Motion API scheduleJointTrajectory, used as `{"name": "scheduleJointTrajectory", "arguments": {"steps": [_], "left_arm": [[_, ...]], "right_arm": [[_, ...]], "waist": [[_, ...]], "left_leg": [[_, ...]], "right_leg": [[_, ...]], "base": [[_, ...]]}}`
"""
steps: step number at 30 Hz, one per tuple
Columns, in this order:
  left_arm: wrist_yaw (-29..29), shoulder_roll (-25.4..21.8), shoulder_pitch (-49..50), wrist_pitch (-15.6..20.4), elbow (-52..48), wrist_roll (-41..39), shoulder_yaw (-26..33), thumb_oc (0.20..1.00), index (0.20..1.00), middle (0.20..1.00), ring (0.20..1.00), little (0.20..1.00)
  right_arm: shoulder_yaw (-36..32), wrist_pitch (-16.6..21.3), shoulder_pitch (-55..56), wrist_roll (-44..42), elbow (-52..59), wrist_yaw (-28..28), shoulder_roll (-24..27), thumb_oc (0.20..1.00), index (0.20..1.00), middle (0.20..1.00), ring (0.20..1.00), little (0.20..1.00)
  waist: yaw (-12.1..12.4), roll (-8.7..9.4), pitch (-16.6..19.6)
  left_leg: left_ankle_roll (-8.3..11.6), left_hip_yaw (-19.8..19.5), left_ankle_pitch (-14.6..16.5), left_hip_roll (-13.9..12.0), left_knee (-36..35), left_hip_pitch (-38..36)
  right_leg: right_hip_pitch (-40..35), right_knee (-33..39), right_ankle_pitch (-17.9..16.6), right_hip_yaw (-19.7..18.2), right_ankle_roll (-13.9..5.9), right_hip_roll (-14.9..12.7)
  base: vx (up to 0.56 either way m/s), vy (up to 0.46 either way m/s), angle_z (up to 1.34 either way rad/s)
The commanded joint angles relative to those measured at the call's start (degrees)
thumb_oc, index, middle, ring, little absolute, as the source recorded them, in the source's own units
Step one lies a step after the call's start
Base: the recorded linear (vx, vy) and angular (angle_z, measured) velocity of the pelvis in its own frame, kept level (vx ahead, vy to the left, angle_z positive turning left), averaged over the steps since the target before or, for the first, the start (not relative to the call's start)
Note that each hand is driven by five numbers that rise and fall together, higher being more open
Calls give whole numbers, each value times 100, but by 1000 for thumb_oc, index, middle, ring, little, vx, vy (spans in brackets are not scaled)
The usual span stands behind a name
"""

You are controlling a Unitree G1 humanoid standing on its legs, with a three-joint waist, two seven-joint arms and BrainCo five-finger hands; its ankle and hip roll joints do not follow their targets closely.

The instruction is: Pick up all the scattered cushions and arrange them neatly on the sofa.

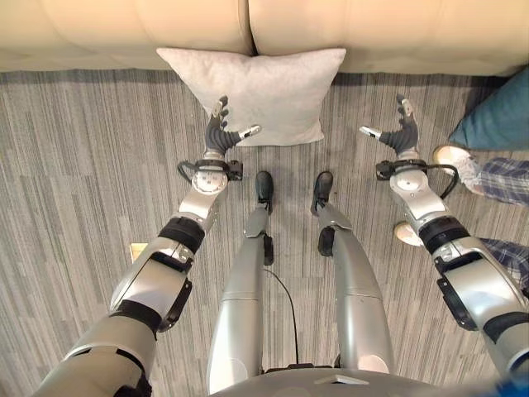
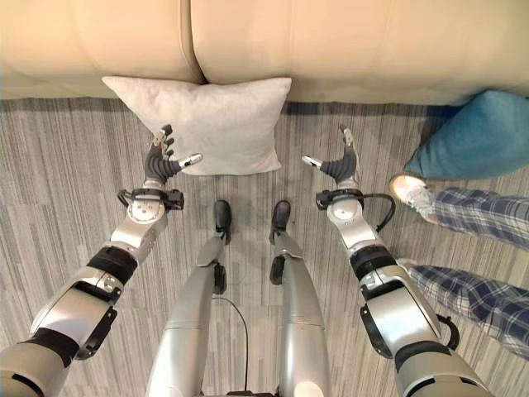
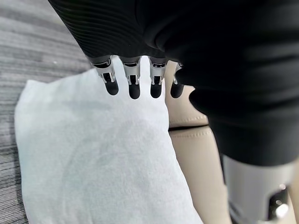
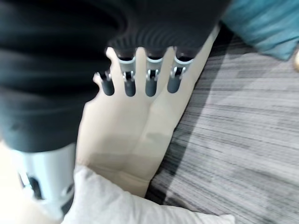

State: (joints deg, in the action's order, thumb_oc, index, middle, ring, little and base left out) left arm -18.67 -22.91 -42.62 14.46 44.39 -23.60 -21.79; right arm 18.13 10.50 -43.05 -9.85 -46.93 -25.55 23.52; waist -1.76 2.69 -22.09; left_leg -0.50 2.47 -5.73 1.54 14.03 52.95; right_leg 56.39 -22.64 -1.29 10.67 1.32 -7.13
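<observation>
Below, two robot hands reach forward over the grey striped floor (image 1: 83, 165) toward a beige sofa (image 1: 372, 33). A white cushion (image 1: 260, 91) lies on the floor with its far edge against the sofa base, at the seam between two sofa sections. The left robot hand (image 1: 219, 132) is at the cushion's near left edge, fingers straight and spread, thumb out to the side over the cushion's lower border; it is released and grasps nothing, and whether its fingertips touch the fabric cannot be told. In the left wrist view the fingers (image 3: 134, 79) point straight out above the white cushion (image 3: 93, 158), with the sofa (image 3: 196, 140) just beyond it. The right robot hand (image 1: 398, 132) hangs to the right of the cushion, apart from it, over bare floor, likewise released, with fingers extended and thumb turned toward the cushion. In the right wrist view its fingers (image 4: 150, 79) are straight, the sofa (image 4: 121, 135) lies ahead of them and part of the white cushion (image 4: 121, 210) lies beyond the thumb tip. A blue cushion (image 2: 479, 136) rests on the floor against the sofa base, well to the right of the right robot hand. A person (image 2: 471, 215) in plaid trousers and pale shoes stands near the blue cushion, just beside the right arm.
</observation>
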Motion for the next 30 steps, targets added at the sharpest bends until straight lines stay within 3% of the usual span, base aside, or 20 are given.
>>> {"name": "scheduleJointTrajectory", "arguments": {"steps": [1, 11, 15, 17, 19, 20, 21, 23, 24, 26, 30], "left_arm": [[22, 153, 452, 243, 93, 246, 151, 1000, 1000, 1000, 1000, 1000], [245, 212, 1787, 196, -361, 176, 484, 1000, 1000, 1000, 1000, 1000], [352, 184, 2160, 106, -278, 243, 537, 1000, 1000, 1000, 1000, 1000], [445, 185, 2402, 58, -197, 252, 560, 1000, 1000, 1000, 1000, 1000], [483, 184, 2501, 46, -196, 273, 566, 1000, 1000, 1000, 1000, 1000], [507, 193, 2562, 32, -214, 284, 552, 1000, 1000, 1000, 1000, 1000], [532, 219, 2653, 13, -236, 299, 543, 1000, 1000, 1000, 1000, 1000], [586, 250, 2750, 12, -155, 332, 619, 1000, 1000, 1000, 1000, 1000], [630, 297, 2788, -21, -51, 432, 597, 1000, 1000, 1000, 1000, 1000], [662, 334, 2821, -42, -63, 468, 633, 1000, 1000, 1000, 1000, 1000], [809, 456, 3017, -87, -133, 666, 564, 1000, 1000, 1000, 1000, 1000]], "right_arm": [[-11, 256, 399, 174, 31, 91, -15, 1000, 1000, 1000, 1000, 1000], [-157, 103, 1367, 299, -17, 462, -134, 1000, 1000, 1000, 1000, 1000], [-70, -6, 1590, 416, -102, 569, -263, 1000, 1000, 1000, 1000, 1000], [0, -61, 1779, 504, -132, 656, -373, 1000, 1000, 1000, 1000, 1000], [15, -67, 1873, 527, -131, 684, -409, 1000, 1000, 1000, 1000, 1000], [10, -67, 1975, 527, -87, 710, -441, 1000, 1000, 1000, 1000, 1000], [15, -60, 2076, 506, -84, 738, -476, 1000, 1000, 1000, 1000, 1000], [21, -71, 2212, 489, -166, 793, -452, 1000, 1000, 1000, 1000, 1000], [-34, -64, 2377, 472, -186, 831, -431, 1000, 1000, 1000, 1000, 1000], [-125, -78, 2495, 444, -266, 843, -410, 1000, 1000, 1000, 1000, 1000], [-299, -115, 2966, 487, -280, 903, -311, 1000, 1000, 1000, 1000, 1000]], "waist": [[44, -149, 462], [224, 74, 164], [352, 112, 8], [440, 119, 1], [454, 112, 18], [422, 115, 43], [369, 123, 100], [369, 114, 211], [352, 125, 353], [280, 55, 445], [114, 28, 504]], "left_leg": [[587, -460, 195, -149, -242, -126], [207, -499, 791, 69, 491, -907], [70, -473, 840, 170, 327, -1563], [43, -436, 793, 138, 113, -2017], [46, -439, 774, 132, 13, -2189], [40, -449, 572, 161, -109, -2242], [51, -496, 522, 206, -239, -2367], [53, -555, 468, 307, -422, -2565], [89, -597, 422, 383, -539, -2676], [151, -713, 365, 396, -658, -2780], [404, -472, 620, 393, 76, -2831]], "right_leg": [[-207, 313, 2, -348, -876, -209], [-1158, 103, 20, -442, -914, -427], [-1457, -291, -117, -487, -1044, -534], [-1783, -372, -102, -311, -1060, -550], [-1973, -295, -60, -240, -1052, -491], [-2112, -74, -151, -192, -955, -343], [-2201, 102, -56, -302, -894, -29], [-2371, 386, 3, -371, -852, 315], [-2775, 842, 120, -386, -752, 352], [-2897, 923, 173, -679, -728, 587], [-3712, 1417, 268, -495, -582, 478]], "base": [[-14, 19, 4], [-7, 83, 4], [10, 146, 5], [67, 122, -9], [4, 19, -8], [-28, -25, -8], [-6, -16, -3], [118, -10, 25], [132, -67, 30], [121, -137, 10], [112, -178, 64]]}}
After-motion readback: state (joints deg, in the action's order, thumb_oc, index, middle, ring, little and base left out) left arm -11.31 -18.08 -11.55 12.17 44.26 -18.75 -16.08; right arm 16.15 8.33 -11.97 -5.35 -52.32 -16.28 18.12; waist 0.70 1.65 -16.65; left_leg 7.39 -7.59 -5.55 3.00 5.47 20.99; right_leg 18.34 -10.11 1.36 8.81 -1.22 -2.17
